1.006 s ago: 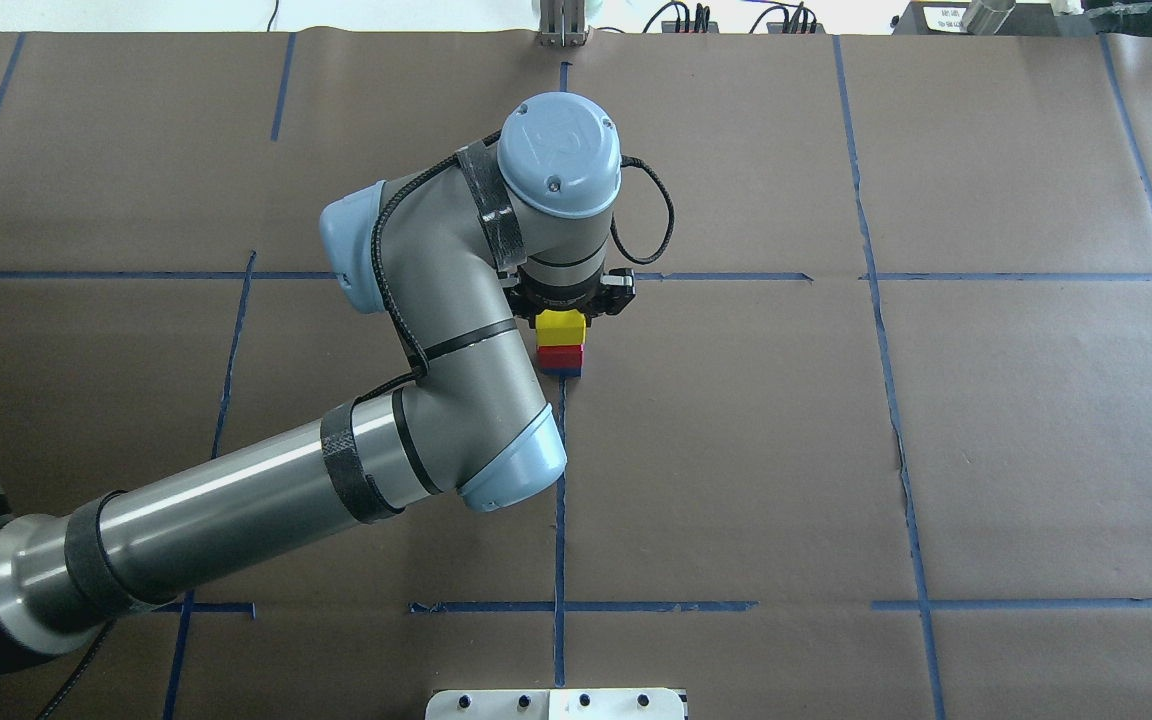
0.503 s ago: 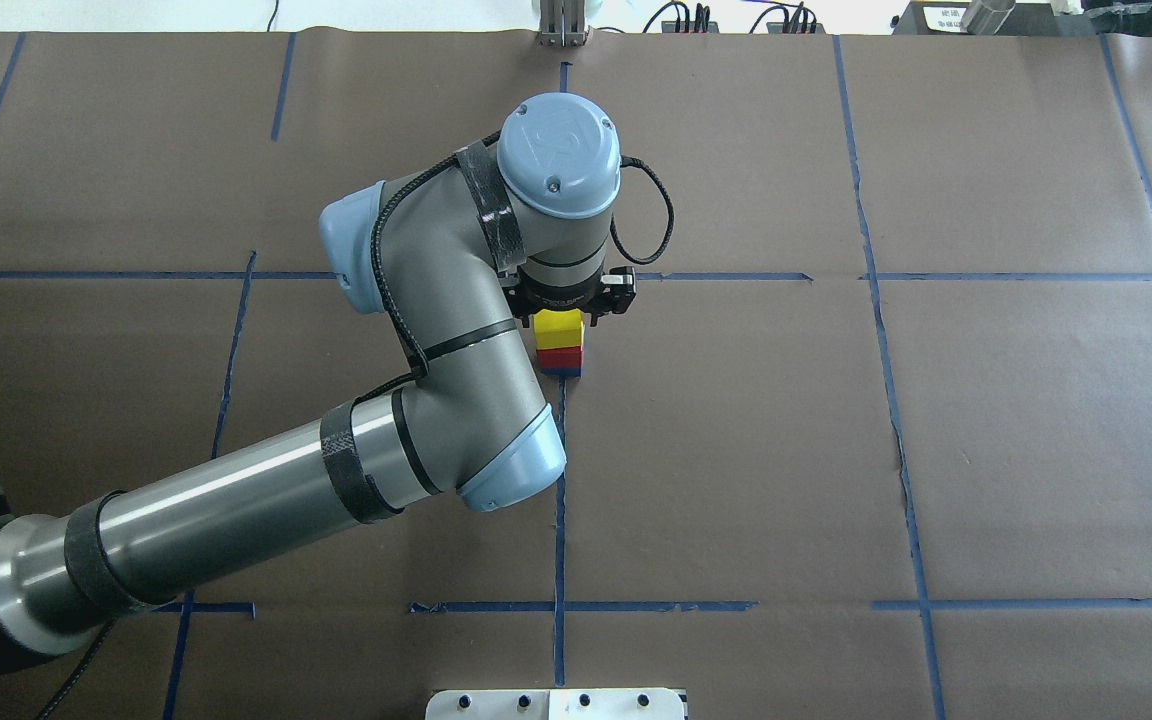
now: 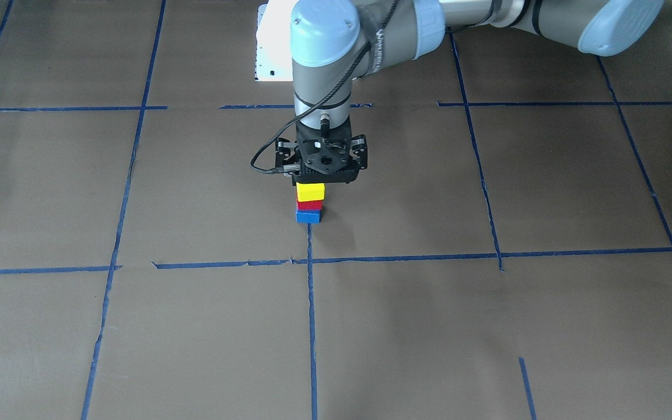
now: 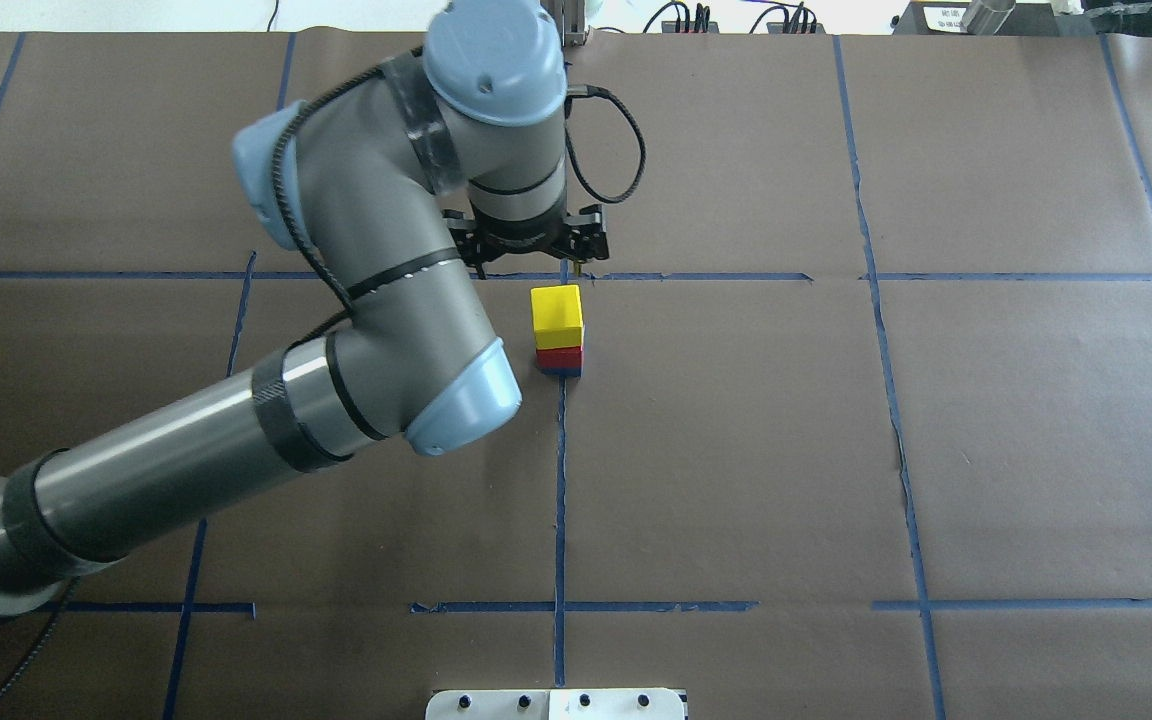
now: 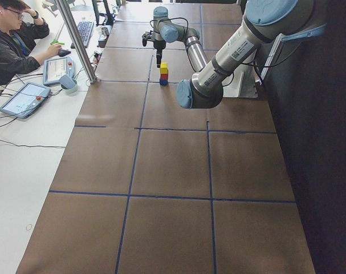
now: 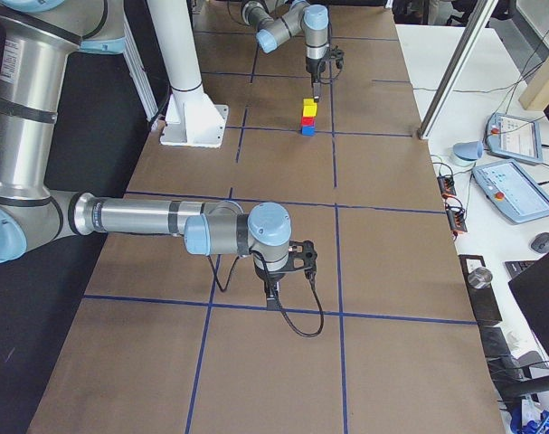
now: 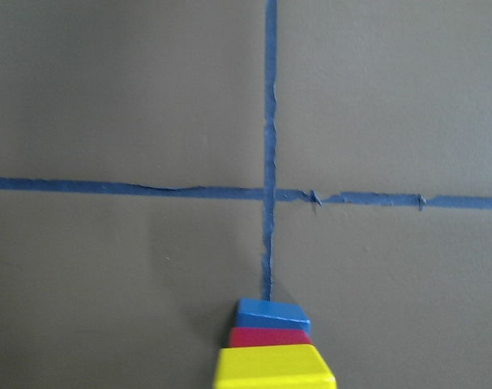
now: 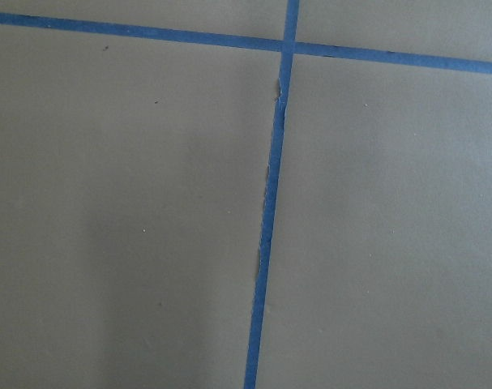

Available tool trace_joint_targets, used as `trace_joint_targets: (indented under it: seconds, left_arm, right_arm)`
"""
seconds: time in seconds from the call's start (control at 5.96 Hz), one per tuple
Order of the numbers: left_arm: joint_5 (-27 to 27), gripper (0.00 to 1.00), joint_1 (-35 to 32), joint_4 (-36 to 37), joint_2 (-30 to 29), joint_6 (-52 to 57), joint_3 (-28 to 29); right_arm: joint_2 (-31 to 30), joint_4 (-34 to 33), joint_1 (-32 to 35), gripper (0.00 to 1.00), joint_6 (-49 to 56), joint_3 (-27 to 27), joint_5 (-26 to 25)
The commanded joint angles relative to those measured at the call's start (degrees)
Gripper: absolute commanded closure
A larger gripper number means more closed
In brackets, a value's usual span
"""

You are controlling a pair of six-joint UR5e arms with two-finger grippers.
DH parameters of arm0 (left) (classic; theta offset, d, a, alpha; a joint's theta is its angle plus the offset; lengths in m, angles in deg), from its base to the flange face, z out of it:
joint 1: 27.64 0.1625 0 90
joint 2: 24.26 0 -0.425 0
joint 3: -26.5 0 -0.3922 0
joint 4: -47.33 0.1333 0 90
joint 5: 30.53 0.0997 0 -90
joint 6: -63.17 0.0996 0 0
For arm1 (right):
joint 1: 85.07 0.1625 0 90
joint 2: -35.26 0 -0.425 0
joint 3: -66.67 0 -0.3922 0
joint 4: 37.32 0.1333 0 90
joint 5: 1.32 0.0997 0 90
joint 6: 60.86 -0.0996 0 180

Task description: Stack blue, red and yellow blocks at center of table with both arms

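Observation:
A yellow block (image 4: 556,312) sits on a red block (image 4: 560,355), which sits on a blue block (image 4: 562,371). The stack stands upright at the table's central tape cross. It also shows in the front view, with yellow (image 3: 310,191), red (image 3: 310,205) and blue (image 3: 308,217). My left gripper (image 3: 321,175) hangs just above the yellow block, apart from it, with its jaws spread and empty. In the overhead view the left gripper (image 4: 526,258) is mostly hidden under its wrist. My right gripper (image 6: 272,298) shows only in the exterior right view, low over the table; it is empty, but I cannot tell whether it is open or closed.
Blue tape lines (image 4: 560,480) divide the brown table into squares. A white base plate (image 4: 556,704) sits at the near edge. An operator (image 5: 13,40) sits at a side desk with tablets and a keyboard. A white post (image 6: 179,63) stands on the table's robot side.
My left gripper has let go of the yellow block and lifted up and away from the stack. The stack stays in place and now shows fully from above.

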Motion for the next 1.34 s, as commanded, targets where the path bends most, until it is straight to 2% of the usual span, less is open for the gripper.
trace_joint_targets:
  seconds: [0.0, 0.17, 0.67, 0.84, 1.17]
  left_arm:
    - [-6.2, 0.00, -9.6, 1.6, 15.9, 16.0, -12.5]
    - [-11.1, 0.00, -16.4, 0.7, 24.6, 29.6, -15.2]
    - [-18.7, 0.00, -36.2, -3.5, 45.3, 58.4, -12.9]
    - [-21.2, 0.00, -42.6, -4.5, 51.9, 65.4, -11.8]
    - [-22.2, 0.00, -47.4, -12.7, 61.6, 67.0, -8.7]
  right_arm:
    - [0.0, 0.0, 0.0, 0.00, 0.1, 0.0, 0.0]
    - [0.0, 0.0, 0.0, 0.00, -0.1, -0.1, 0.0]
    - [0.1, 0.0, 0.0, 0.00, -0.6, 0.0, 0.1]
    - [0.2, 0.0, 0.0, 0.00, -0.6, 0.0, 0.0]
    - [0.2, -0.1, 0.0, 0.00, -0.9, 0.0, 0.2]
